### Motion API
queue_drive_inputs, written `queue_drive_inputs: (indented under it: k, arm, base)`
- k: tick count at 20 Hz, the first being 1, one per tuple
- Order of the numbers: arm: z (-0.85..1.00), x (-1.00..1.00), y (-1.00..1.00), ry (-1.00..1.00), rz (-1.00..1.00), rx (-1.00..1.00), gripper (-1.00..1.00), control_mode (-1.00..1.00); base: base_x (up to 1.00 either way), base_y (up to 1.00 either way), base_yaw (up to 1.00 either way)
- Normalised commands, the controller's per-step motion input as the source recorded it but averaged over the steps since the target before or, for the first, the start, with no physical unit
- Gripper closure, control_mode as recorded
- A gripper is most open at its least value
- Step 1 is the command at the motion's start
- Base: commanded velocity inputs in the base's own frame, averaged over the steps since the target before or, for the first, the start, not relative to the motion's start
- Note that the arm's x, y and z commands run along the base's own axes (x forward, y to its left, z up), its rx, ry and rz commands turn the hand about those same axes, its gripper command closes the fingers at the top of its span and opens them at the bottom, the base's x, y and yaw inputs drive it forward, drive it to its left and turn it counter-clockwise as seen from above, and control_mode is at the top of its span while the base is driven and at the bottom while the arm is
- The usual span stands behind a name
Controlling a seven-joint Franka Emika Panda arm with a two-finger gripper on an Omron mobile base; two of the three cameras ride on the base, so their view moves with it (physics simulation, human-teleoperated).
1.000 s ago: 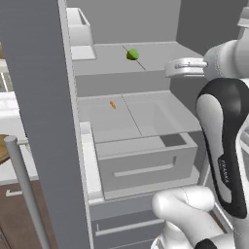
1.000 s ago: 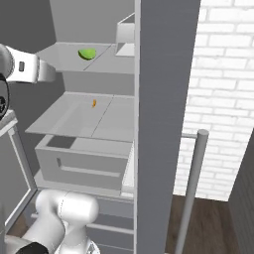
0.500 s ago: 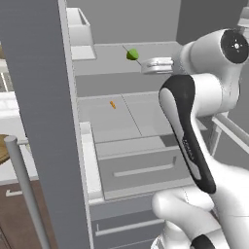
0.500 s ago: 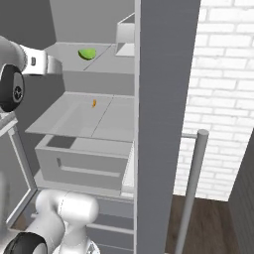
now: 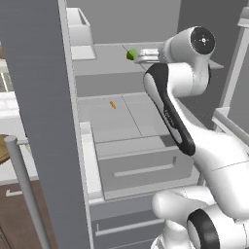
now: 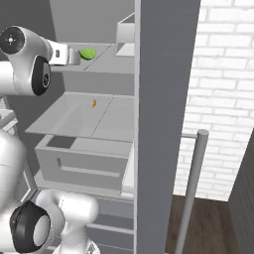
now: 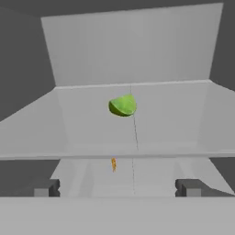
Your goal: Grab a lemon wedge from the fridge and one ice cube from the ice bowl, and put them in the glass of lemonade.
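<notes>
Left base view takes in the fridge [image 5: 44, 97], its grey door edge standing tall at the near left with the long bar handle [image 5: 26, 194] beside it. Inside, 2 flat shelves stack one above the other, and below them a grey drawer [image 5: 141, 168] is pulled partly out, with a second drawer front lower down. A pale door bin [image 5: 80, 31] sits high at the left of the upper shelf.

The white arm reaches up and across in front of the shelves, hiding much of their right side. Its gripper [image 7: 117, 188] faces into the upper shelf, fingers spread wide apart with nothing between them, level with the front lip of the shelf.

The lemon wedge [image 7: 123, 105] lies on the upper shelf, near the middle and towards the back wall, well apart from the fingertips. It looks green-yellow; its long axis runs side to side across the shelf, the rounded rind facing down and the flat cut edge up. Nothing lies between it and the gripper. In the right base view the wedge [image 6: 88, 53] sits just beyond the hand.

On the lower shelf rests a tiny orange bit [image 5: 113, 104], too small to identify.
</notes>
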Motion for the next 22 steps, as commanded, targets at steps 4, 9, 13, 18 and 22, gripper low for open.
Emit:
queue_drive_inputs:
  k: [4, 9, 13, 18, 22]
  arm:
    - [0.0, 1.0, 0.0, 0.04, -0.05, 0.0, -1.0, -1.0]
    - [0.0, 0.85, 0.0, 0.05, -0.01, 0.0, -1.0, -1.0]
    - [0.0, 0.54, 0.0, 0.05, 0.0, 0.0, -1.0, -1.0]
    - [-0.02, 0.04, 0.0, 0.12, 0.0, 0.0, -1.0, -1.0]
    - [-0.12, 0.0, 0.0, 0.13, 0.0, 0.0, -1.0, -1.0]
  base:
    - [0.0, 0.0, 0.0]
    - [0.0, 0.0, 0.0]
    - [0.0, 0.0, 0.0]
    - [0.0, 0.0, 0.0]
    - [0.0, 0.0, 0.0]
